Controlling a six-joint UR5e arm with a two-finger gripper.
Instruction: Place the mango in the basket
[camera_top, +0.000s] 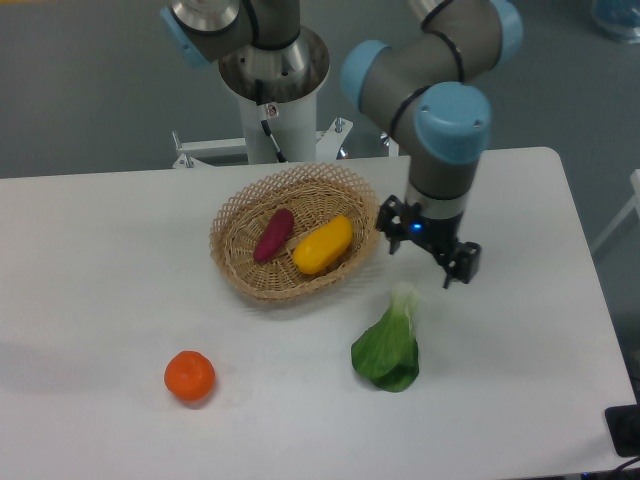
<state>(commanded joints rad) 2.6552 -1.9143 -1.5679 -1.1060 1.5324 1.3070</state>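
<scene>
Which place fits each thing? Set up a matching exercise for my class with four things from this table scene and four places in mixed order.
Things:
1. mango
2. tangerine
3. leafy green
4. gripper

Places:
A. on the table, front left
B. above the table, right of the basket
C. inside the basket, beside the purple tuber
D. on the table, in front of the basket

Pairs: 1-C, 2-A, 3-D, 4-B

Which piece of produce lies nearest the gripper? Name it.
The green leafy vegetable, lying on the table just below the open gripper. The mango and purple-red tuber sit in the basket; the tangerine is farthest.
</scene>
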